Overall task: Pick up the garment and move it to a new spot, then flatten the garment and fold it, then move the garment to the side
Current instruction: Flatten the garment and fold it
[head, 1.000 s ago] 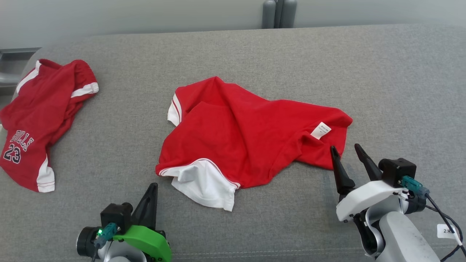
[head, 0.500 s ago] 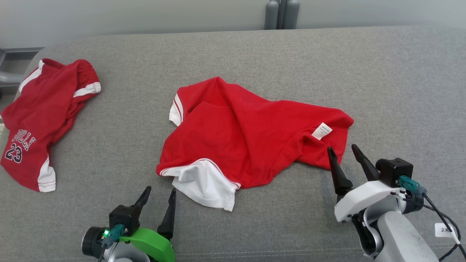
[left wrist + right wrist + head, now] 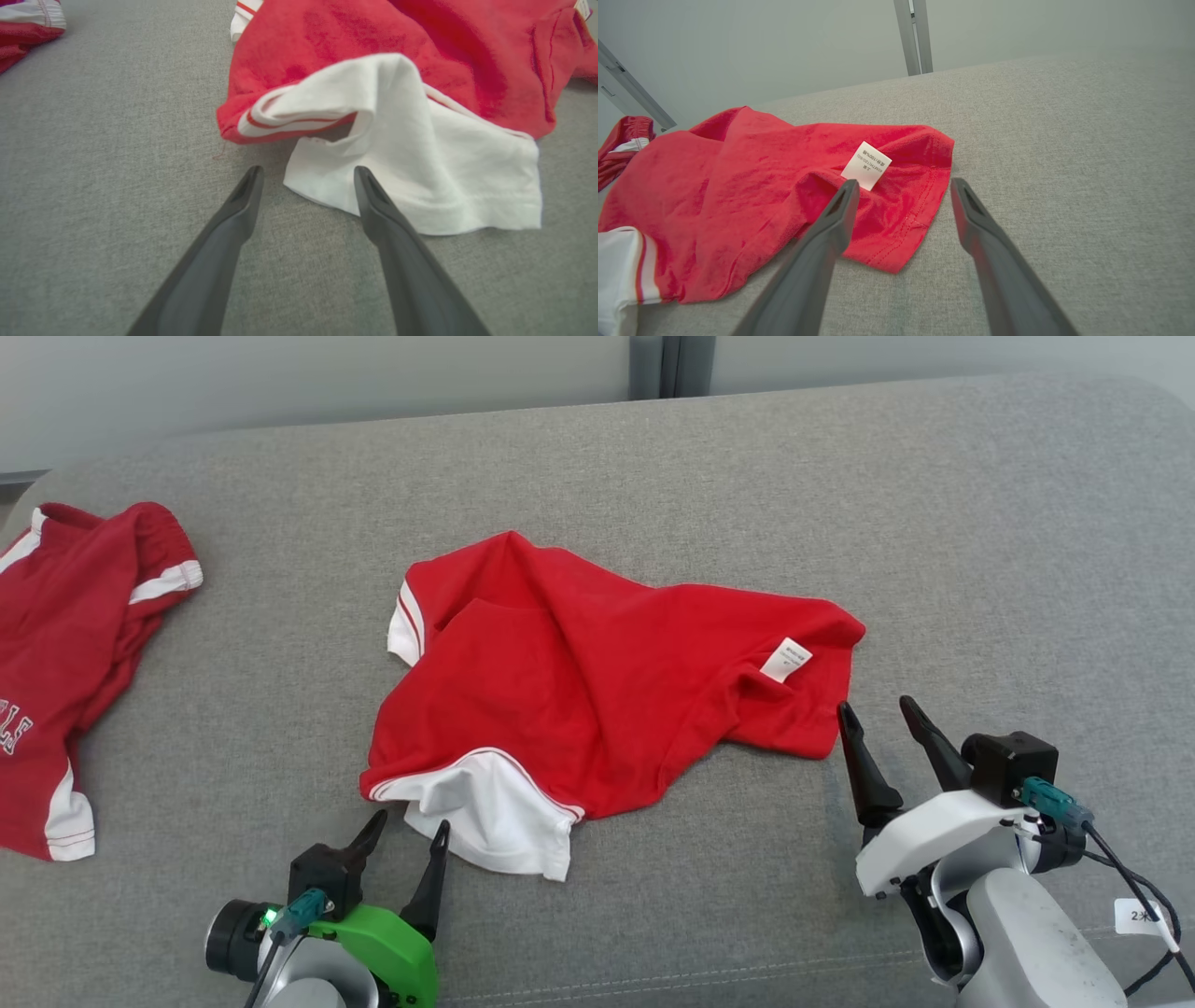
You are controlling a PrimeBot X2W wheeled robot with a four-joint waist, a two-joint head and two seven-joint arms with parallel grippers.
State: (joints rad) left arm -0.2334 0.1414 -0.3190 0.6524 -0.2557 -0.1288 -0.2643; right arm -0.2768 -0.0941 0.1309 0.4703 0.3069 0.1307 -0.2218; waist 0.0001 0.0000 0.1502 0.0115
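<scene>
A crumpled red garment [image 3: 597, 681] with white sleeves and a white care label [image 3: 785, 660] lies in the middle of the grey cushion. My left gripper [image 3: 408, 824] is open just short of its near white sleeve [image 3: 420, 177], nothing between the fingers. My right gripper [image 3: 876, 711] stands open at the garment's right hem [image 3: 896, 238], its left finger over the cloth edge in the right wrist view, holding nothing.
A second red garment [image 3: 65, 644] with white trim and lettering lies at the far left of the grey cushion [image 3: 980, 541]. A pale wall with a grey post [image 3: 667, 364] runs behind. Bare cushion lies to the right and along the front.
My left gripper has opened from shut. The camera has shifted, so the whole scene sits further left; my right gripper stays open by the hem.
</scene>
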